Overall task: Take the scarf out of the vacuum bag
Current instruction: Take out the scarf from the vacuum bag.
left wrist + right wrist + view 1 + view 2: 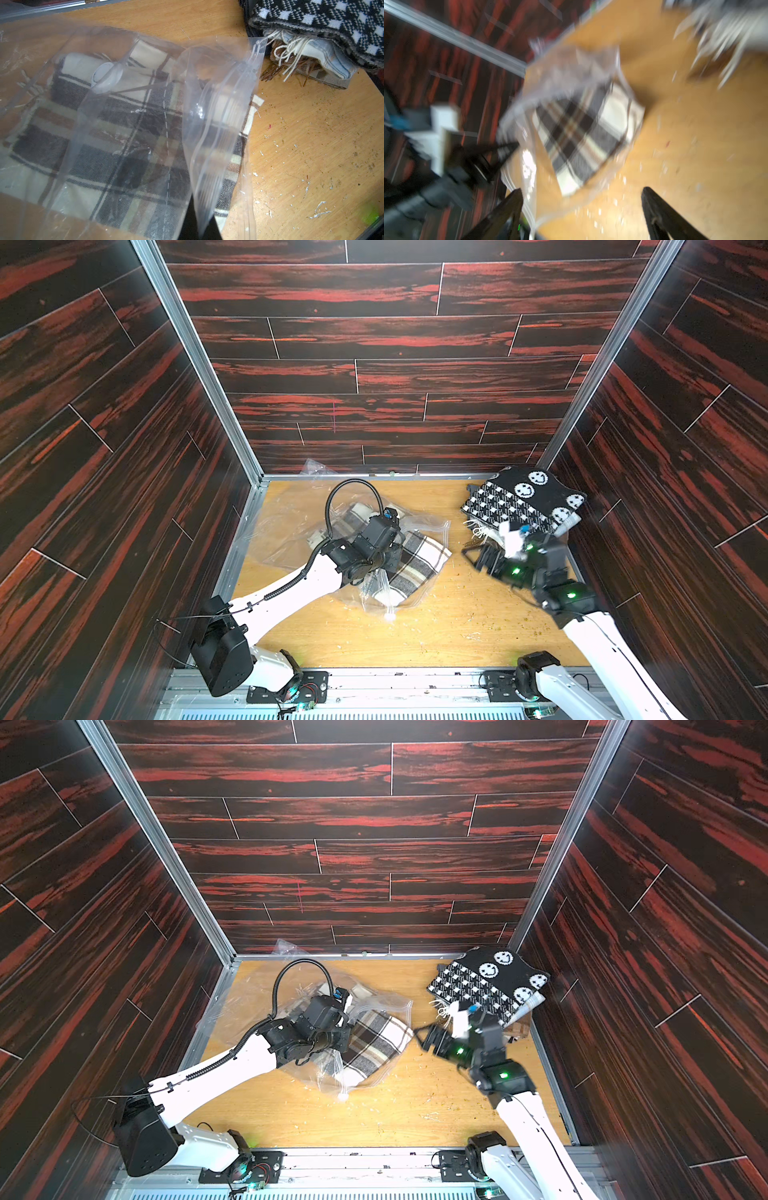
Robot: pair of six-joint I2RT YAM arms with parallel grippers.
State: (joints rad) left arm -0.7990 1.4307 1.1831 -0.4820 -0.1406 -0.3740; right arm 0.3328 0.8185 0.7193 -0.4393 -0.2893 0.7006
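The scarf (419,568), a brown and cream plaid, lies folded inside the vacuum bag (282,522), which sprawls from the far left corner of the worktop (415,639) toward its middle. In both top views the left arm covers much of the bag. The left wrist view shows what they do not: the round white valve disc (106,75) over the plaid, and the zip-seal edge (252,68), with one scarf corner reaching it.

At the bottom edge of that view a fold of clear plastic rises to the left gripper (197,224), whose jaws are closed on the bag. In the top views its fingertips are hidden under the wrist.

The right wrist view is badly blurred. It shows the right gripper (582,190) with its two black fingers (508,207) spread wide and nothing between them, facing the bagged scarf from the right, apart from the plastic.

In the far right corner sits a pile of folded scarves (523,497), black and white knit with smiley faces on top. The left wrist view shows the cream fringe (291,52) hanging out from under it. Pale specks litter the bare wood.
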